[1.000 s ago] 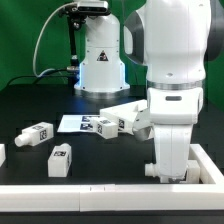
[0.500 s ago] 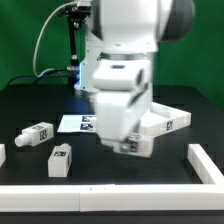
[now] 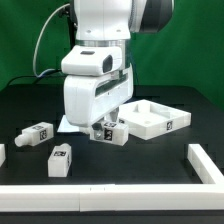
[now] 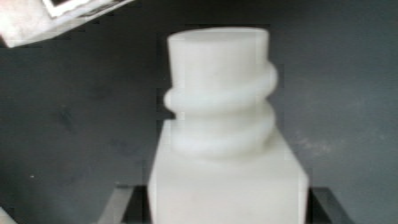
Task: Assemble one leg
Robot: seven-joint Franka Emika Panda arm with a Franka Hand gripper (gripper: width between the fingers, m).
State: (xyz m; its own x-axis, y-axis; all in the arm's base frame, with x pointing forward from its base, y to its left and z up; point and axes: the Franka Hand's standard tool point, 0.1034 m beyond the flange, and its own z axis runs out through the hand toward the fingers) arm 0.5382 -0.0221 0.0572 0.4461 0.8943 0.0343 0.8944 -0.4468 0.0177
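Observation:
My gripper (image 3: 104, 126) is shut on a leg (image 3: 108, 132), a small white post with a black-and-white tag, held low over the black table just to the exterior view's left of the large white square panel (image 3: 152, 117). In the wrist view the leg (image 4: 221, 120) fills the middle, its rounded threaded end pointing away, with a dark finger (image 4: 135, 206) on each side of its square base. Two more legs lie on the table at the exterior view's left, one (image 3: 37, 134) farther back and one (image 3: 60, 160) nearer the front.
The marker board (image 3: 70, 124) lies behind the arm, mostly hidden; another leg's corner shows in the wrist view (image 4: 54, 18). A white rail (image 3: 110, 198) runs along the front edge, with a white block (image 3: 207, 163) at the right. The robot base (image 3: 100, 60) stands behind.
The arm has swung from the exterior view's right to the middle, carrying the leg leftward. The white panel, hidden behind the arm before, now shows.

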